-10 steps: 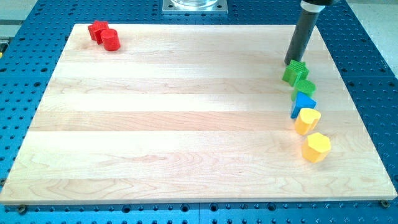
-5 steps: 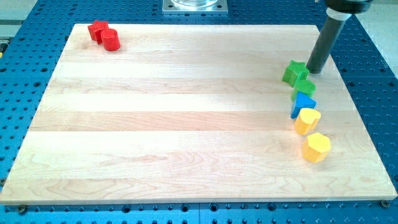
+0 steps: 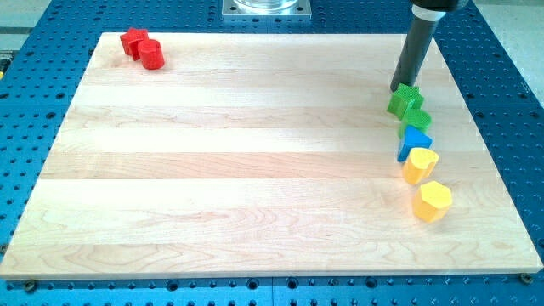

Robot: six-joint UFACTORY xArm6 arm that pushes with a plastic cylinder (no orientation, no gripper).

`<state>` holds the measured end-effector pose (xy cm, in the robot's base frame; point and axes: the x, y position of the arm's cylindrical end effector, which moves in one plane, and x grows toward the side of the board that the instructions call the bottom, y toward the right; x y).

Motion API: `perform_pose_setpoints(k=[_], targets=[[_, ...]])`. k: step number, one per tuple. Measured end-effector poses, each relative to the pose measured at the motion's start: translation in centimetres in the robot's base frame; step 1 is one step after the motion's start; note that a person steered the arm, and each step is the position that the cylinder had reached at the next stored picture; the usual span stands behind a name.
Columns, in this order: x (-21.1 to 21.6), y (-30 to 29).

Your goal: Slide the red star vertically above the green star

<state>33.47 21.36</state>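
Observation:
The red star [image 3: 132, 40] lies at the board's top left, touching a red cylinder [image 3: 152, 54] on its lower right. The green star [image 3: 404, 100] lies at the view's right, heading a column of blocks. My tip [image 3: 399, 87] sits just above the green star's top left, touching or nearly touching it. The red star is far to the view's left of my tip.
Below the green star run a second green block [image 3: 416, 119], a blue block [image 3: 414, 140], a yellow block [image 3: 419, 164] and a yellow hexagon [image 3: 433, 201]. The wooden board [image 3: 255, 170] lies on a blue perforated table.
My tip swung from above the green star to its right side and has come back to its top left. The green star has moved slightly to the view's lower right; no other block has visibly moved.

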Motion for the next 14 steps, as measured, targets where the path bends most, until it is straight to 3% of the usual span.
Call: perform_pose_setpoints(k=[4,5,6,7,9,10,11,12,13,14], targets=[[2.4,1.2],[1.0,1.3],[-0.8,-5.1],[5.1,-21.8],[-0.6,-47.3],[-3.3,-51.7],[-10.1,-50.8],[-12.8,-48.3],[-9.2,-40.9],[-2.7,-32.9]])
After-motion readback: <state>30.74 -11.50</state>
